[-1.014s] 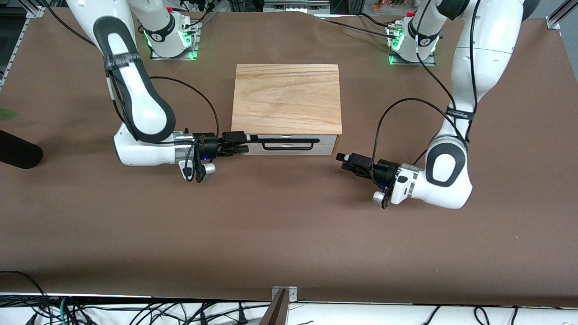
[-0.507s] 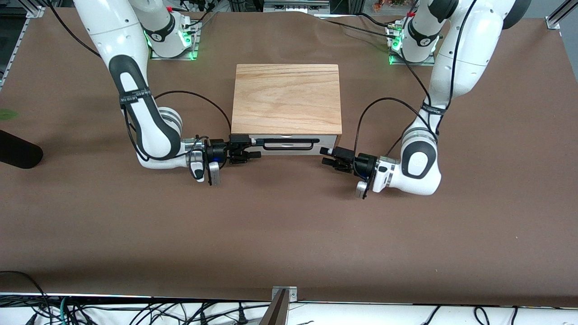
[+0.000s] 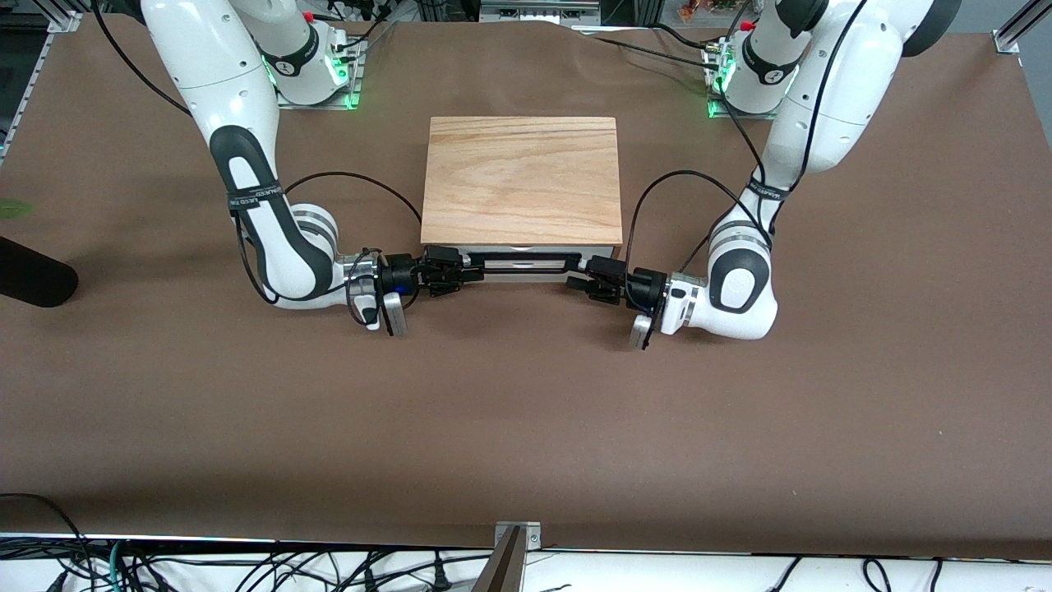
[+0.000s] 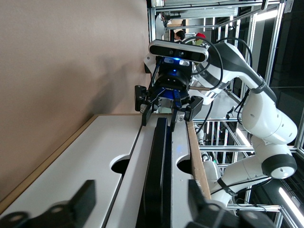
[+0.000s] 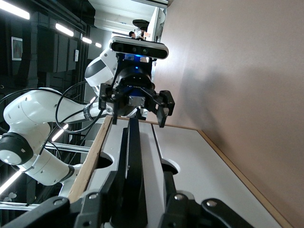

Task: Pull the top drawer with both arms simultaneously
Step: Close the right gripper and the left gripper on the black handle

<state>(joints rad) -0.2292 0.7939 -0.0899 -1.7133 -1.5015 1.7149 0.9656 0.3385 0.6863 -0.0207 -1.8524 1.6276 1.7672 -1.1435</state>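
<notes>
The top drawer (image 3: 526,275) has a white front and a thin black bar handle (image 3: 526,261); it sits pushed in under the box's pale wood top board (image 3: 522,177). My right gripper (image 3: 472,270) is at the handle's end toward the right arm's side, open, with one finger on each side of the bar (image 5: 134,175). My left gripper (image 3: 577,276) is at the other end, wide open, and straddles the bar (image 4: 156,180). In its own view, the left gripper (image 4: 137,211) shows with its fingers well clear of the bar. The right gripper (image 5: 140,199) has its fingers close beside it.
Brown table (image 3: 526,411) all round the box. A dark object (image 3: 33,279) lies at the table's edge toward the right arm's end. A metal bracket (image 3: 516,538) stands at the near edge, with cables below it. Both elbows are held high above the table.
Both grippers have moved inward along the drawer front, from beside the box to the two ends of the handle. The drawer has not moved.
</notes>
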